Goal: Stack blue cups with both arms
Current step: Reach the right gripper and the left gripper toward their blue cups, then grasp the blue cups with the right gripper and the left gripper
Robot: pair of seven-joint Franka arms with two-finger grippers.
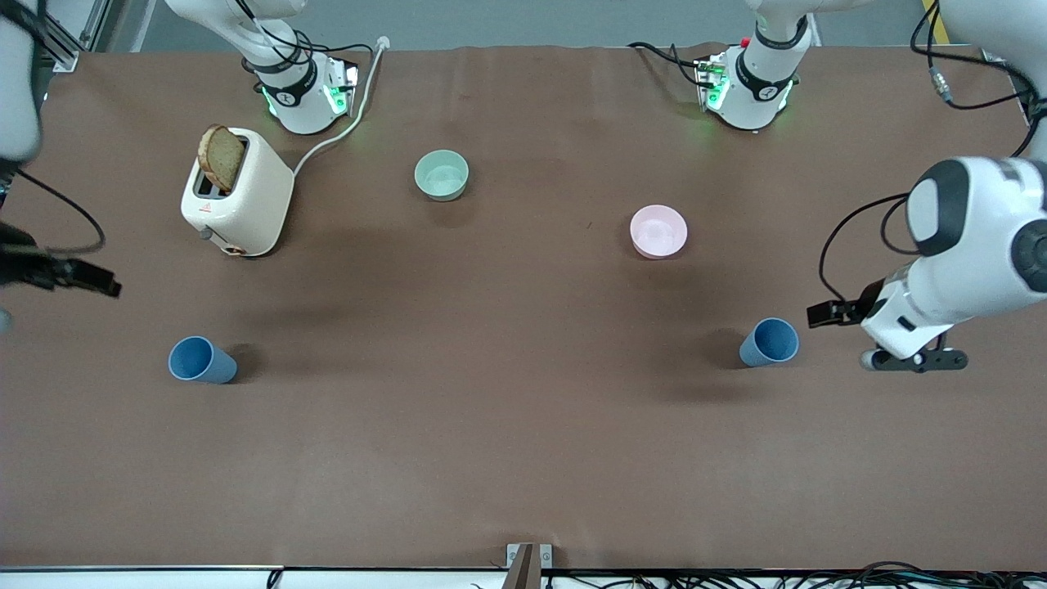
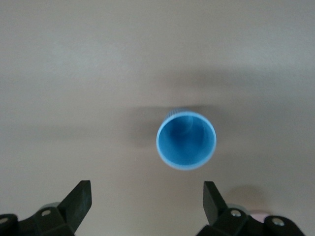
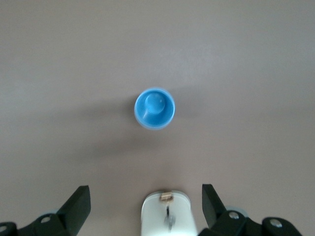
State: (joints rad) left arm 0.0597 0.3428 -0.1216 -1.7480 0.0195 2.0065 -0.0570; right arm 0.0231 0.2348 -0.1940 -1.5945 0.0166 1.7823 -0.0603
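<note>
Two blue cups stand upright and apart on the brown table. One cup (image 1: 202, 360) is toward the right arm's end, the other cup (image 1: 770, 342) toward the left arm's end. My left gripper (image 1: 914, 360) hangs in the air beside that second cup, at the table's end. It is open and empty in the left wrist view (image 2: 146, 197), with the cup (image 2: 186, 140) ahead of its fingertips. My right gripper (image 3: 146, 199) is open and empty, high over the right arm's end. Its cup (image 3: 154, 108) shows small, well clear of the fingers.
A cream toaster (image 1: 237, 192) with a slice of bread stands near the right arm's base and shows in the right wrist view (image 3: 166, 215). A mint-green bowl (image 1: 442, 175) and a pink bowl (image 1: 658, 231) sit farther from the camera than the cups.
</note>
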